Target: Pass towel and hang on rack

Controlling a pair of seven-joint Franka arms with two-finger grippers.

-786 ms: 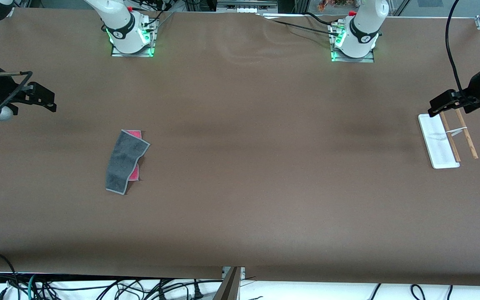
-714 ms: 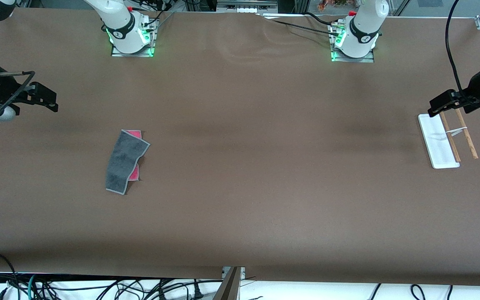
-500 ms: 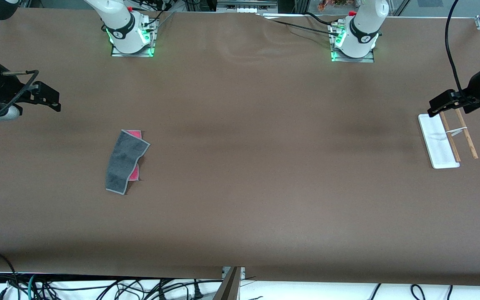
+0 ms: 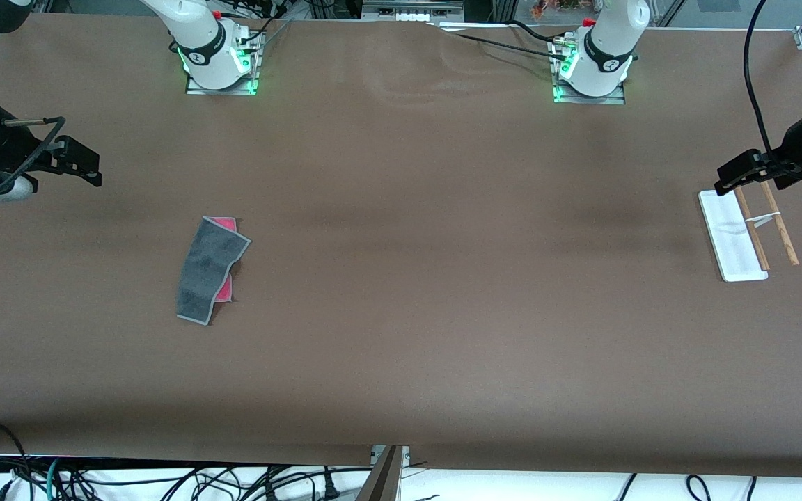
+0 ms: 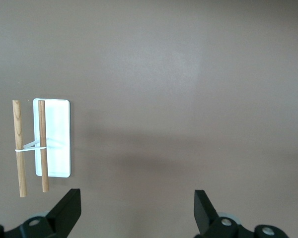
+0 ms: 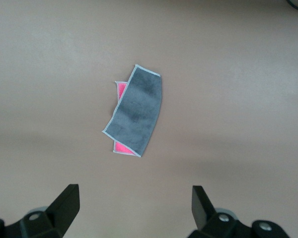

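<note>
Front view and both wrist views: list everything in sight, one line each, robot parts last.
towel: one, dark grey face up with bright pink showing at a folded part, pale edging; flat on the table toward the right arm's end.
rack: one, white flat base with two light-brown wooden rods joined by a white crosspiece; on the table toward the left arm's end.
table: one, brown covering, bearing towel and rack.
cables: several, dark, off the table's edge nearest the front camera.
arm bases: two, white with green lights, along the table's edge farthest from the front camera.
right tool: one, black, open, in the air near the towel.
left tool: one, black, open, over the rack's end.
</note>
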